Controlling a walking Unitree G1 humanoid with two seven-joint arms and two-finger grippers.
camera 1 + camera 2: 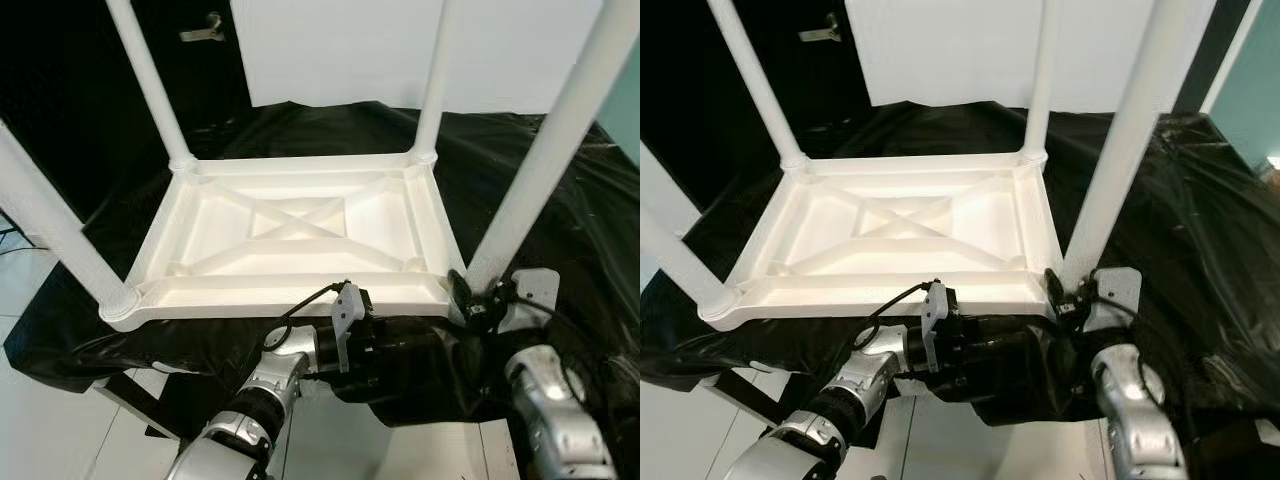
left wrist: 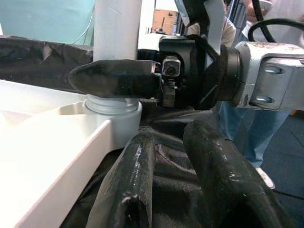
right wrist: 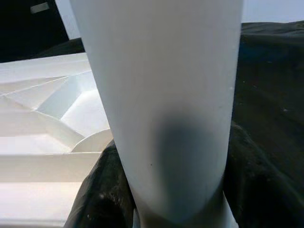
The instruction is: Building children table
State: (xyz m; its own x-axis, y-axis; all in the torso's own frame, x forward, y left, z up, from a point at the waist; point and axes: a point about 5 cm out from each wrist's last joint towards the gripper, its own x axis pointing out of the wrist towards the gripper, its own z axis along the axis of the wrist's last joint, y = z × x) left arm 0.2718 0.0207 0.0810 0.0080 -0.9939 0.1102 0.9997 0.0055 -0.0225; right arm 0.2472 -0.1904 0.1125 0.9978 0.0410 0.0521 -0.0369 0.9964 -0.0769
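Inspecting from the near edge outward.

- Finding the left gripper (image 2: pixel 168 142) hovering low over the black sheet (image 1: pixel 600 230), just beside the near rim of the children table (image 1: pixel 290 292). Showing its two fingers (image 2: pixel 123 190) a little apart with nothing between them. Judging this as a waiting or steadying post, not a grasp.
- Finding the right gripper (image 1: pixel 478 295) clasping the near right leg (image 1: pixel 540 160) just above the socket collar. Seeing one of its fingers (image 2: pixel 114 78) pressing across the white tube in the left wrist view. Judging the low grip as chosen for control at the joint, either seating the leg or twisting it home. Not being able to tell how deeply the leg is sitting in its socket.
- Recording the children table as lying upside down on the sheet-draped tabletop, ribbed underside facing up, so that the corner sockets are opening upward for the legs.
- Noting the near left leg (image 1: pixel 50 230) standing in its corner, untouched.
- Noting the far left leg (image 1: pixel 150 85) and the far right leg (image 1: pixel 435 75) standing upright in the two rear corners.
- Judging assembly as nearly complete, with the near right corner being the joint in hand. Flagging the risk of the light table sliding on the slick sheet under any sideways push.
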